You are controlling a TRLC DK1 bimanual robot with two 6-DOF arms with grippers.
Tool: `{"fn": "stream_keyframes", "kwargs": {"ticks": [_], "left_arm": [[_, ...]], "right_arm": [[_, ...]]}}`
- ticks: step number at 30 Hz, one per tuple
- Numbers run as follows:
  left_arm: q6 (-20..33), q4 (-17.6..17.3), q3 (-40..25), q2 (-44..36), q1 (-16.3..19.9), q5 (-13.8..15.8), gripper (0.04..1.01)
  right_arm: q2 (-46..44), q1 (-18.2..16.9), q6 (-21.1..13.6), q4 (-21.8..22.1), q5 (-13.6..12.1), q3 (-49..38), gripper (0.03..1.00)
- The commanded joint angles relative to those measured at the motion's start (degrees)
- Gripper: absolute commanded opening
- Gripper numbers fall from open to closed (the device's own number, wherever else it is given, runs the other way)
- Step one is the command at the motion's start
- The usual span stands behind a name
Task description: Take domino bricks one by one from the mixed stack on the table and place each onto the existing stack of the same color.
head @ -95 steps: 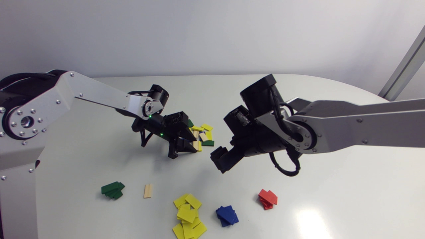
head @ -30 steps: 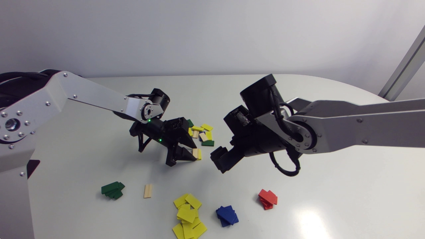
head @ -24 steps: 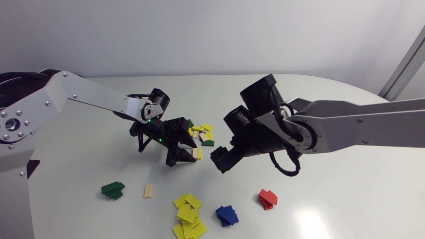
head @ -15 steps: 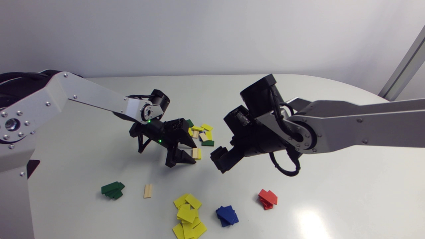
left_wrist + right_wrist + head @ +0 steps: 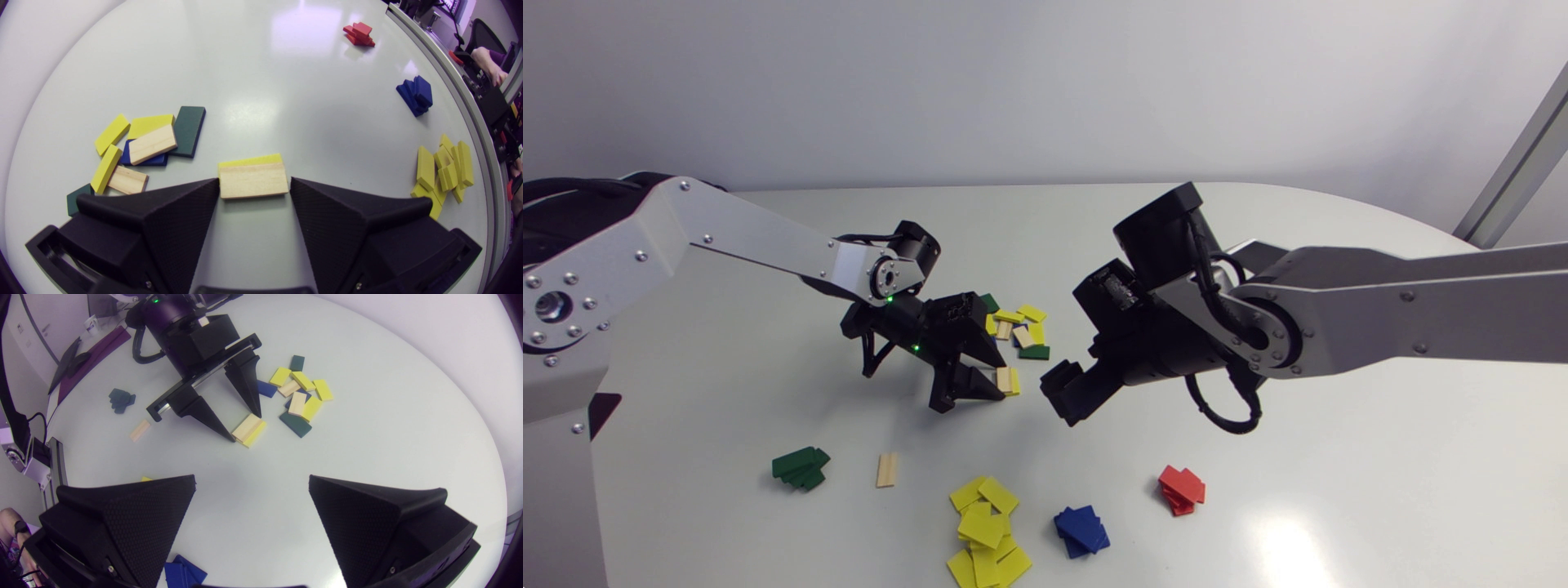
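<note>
wood brick [image 5: 253,183] [image 5: 1003,379]: pale bare wood with faint grain, a flat rectangle with crisp edges; flat on top of a yellow brick, between the left fingers, a little apart from the pile on the side towards the sorted stacks.
yellow brick [image 5: 250,160]: under the wood brick, about the same outline; only one long edge in sight, a narrow strip ahead of the wood.
left gripper [image 5: 254,181] [image 5: 245,426]: tipped down to the table, one fingertip at each short end of the wood brick, not clamped on it.
right gripper [image 5: 252,477] [image 5: 1063,398]: above the table near the wood brick, pointed towards it; fingers spread wide, nothing between them.
pile [image 5: 1019,327] [image 5: 143,147]: loose and mostly flat; yellow, wood and dark green bricks, one blue half hidden under a wood one.
green stack [image 5: 800,468]: small and skewed, at the left end of the front row.
lone wood brick [image 5: 887,469]: flat and alone, between green stack and yellow stack.
yellow stack [image 5: 984,531] [image 5: 443,173]: the biggest, untidy and fanned out.
blue stack [image 5: 1081,531] [image 5: 416,94]: small, between yellow stack and red stack.
red stack [image 5: 1181,488] [image 5: 358,33]: small, at the right end of the row.
table [image 5: 1339,457]: white and glossy, with a round far edge.
</note>
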Motion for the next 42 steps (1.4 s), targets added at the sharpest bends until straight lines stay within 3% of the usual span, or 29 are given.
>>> {"fn": "stream_keyframes", "kwargs": {"ticks": [1,42], "left_arm": [[2.0,-0.3,-1.3,0.0,0.5,0.3,0.615],[2.3,-1.0,-2.7,-1.7,0.5,0.3,0.605]], "right_arm": [[0.4,-0.1,-0.5,0.0,-0.2,0.1,0.974],[0.2,0.1,-0.3,0.0,-0.2,-0.1,0.974]]}}
